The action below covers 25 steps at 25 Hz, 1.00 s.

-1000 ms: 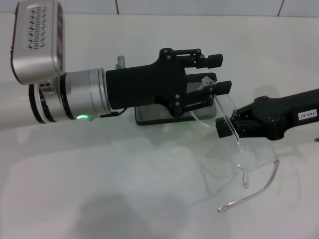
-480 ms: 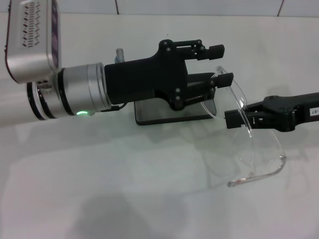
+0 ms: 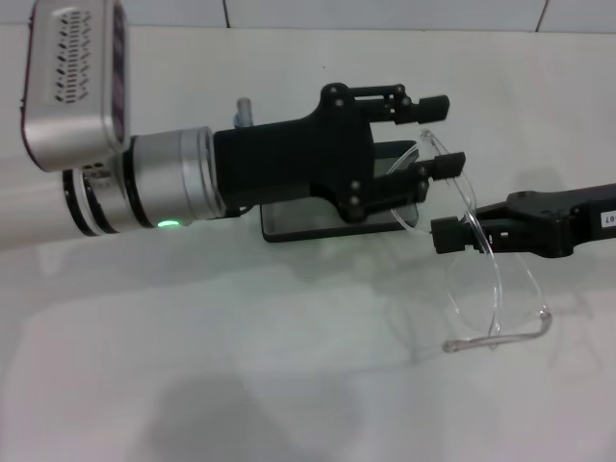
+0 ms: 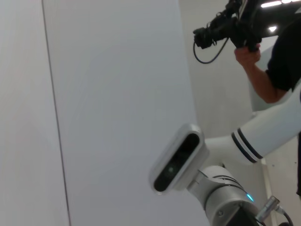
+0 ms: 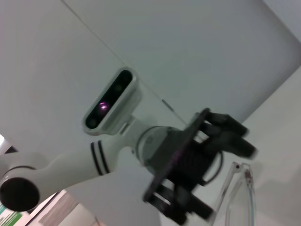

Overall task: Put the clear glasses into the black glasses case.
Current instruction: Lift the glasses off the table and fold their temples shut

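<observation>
1. Nearest to me the clear glasses [image 3: 486, 274] hang in the air above the white table [image 3: 289, 366], on the right side — one thin arm sticks out toward me.
2. My right gripper [image 3: 452, 234] is pinched onto the front of the glasses.
3. A bit farther, my left gripper [image 3: 438, 135] has its fingers spread — one finger touches the far end of the frame, but I can't tell if it grips.
4. Farthest, the black glasses case [image 3: 332, 217] lies open under my left gripper.
5. I think I'm folding the arms now. Next I must carry the glasses left over the case and lower them in.
</observation>
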### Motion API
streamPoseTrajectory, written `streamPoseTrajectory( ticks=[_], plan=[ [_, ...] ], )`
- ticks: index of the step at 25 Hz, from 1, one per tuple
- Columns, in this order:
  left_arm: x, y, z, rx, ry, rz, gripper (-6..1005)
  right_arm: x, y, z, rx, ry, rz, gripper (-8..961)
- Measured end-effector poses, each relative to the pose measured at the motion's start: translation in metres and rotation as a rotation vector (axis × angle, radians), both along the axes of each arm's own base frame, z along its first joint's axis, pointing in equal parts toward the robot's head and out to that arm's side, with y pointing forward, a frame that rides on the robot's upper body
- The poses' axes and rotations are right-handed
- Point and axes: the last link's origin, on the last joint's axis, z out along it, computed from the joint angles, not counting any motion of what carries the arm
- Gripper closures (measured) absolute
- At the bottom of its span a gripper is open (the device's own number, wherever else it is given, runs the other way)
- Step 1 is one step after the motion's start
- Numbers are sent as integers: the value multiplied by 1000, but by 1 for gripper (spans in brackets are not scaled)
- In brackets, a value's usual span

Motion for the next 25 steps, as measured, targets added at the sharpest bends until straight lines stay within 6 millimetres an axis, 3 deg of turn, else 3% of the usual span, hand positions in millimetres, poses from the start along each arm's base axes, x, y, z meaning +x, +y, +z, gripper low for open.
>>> streamPoseTrajectory(
  ticks=[7,14,19,25],
  plan=[
    [-8,-3,20,46,-98,34,513,15,5,9,97,3,-62,822],
    [-35,-4,34,65,-80,113,513,27,9,48,369,160,-98,819],
    [-42,-2,22,-3,19,131,513,22,13,67,572,311,-68,818],
    [-12,-5,-12,-146,116,24,513,3,31,44,720,334,-35,816]
  ],
)
